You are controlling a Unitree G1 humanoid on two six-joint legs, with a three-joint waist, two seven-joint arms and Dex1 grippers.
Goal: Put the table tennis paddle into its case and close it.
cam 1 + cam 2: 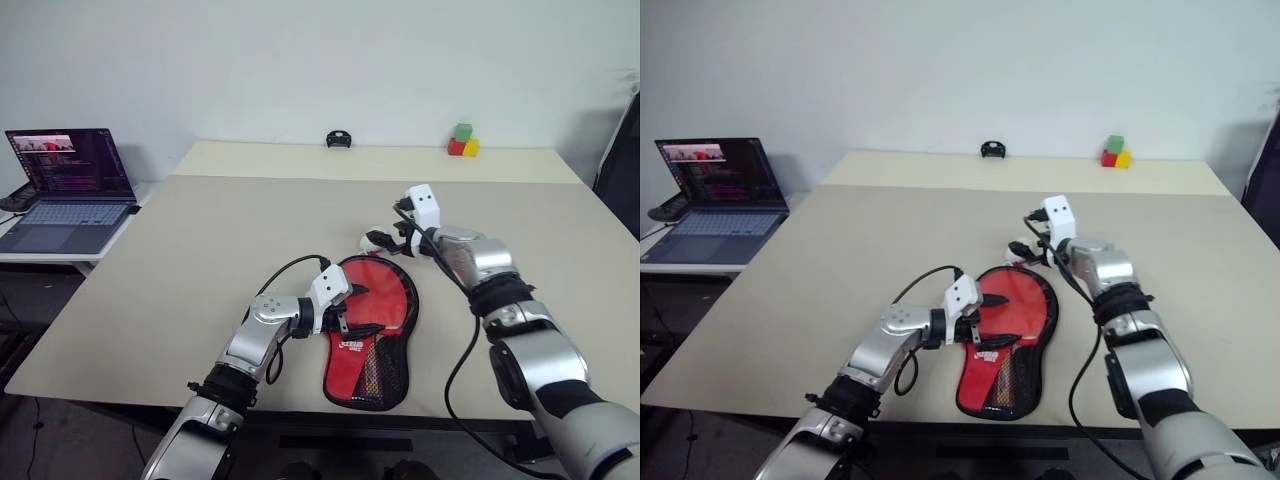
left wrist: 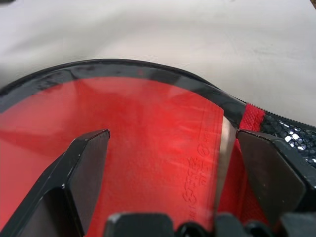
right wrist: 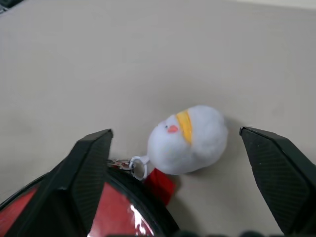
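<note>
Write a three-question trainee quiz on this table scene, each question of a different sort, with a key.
1. True or false: the right gripper has its jaws shut on the white pom-pom charm.
2. The left gripper is over: A) the laptop; B) the case; C) the coloured blocks.
3. Fill in: the charm hangs by a ring from the case's ____.

Key: 1 false, both grippers are open and the charm lies between the jaws untouched; 2 B; 3 zip.

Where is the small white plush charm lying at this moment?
The white plush charm lies on the table, at the far round end of the case, between the open fingers of the right gripper.
</note>
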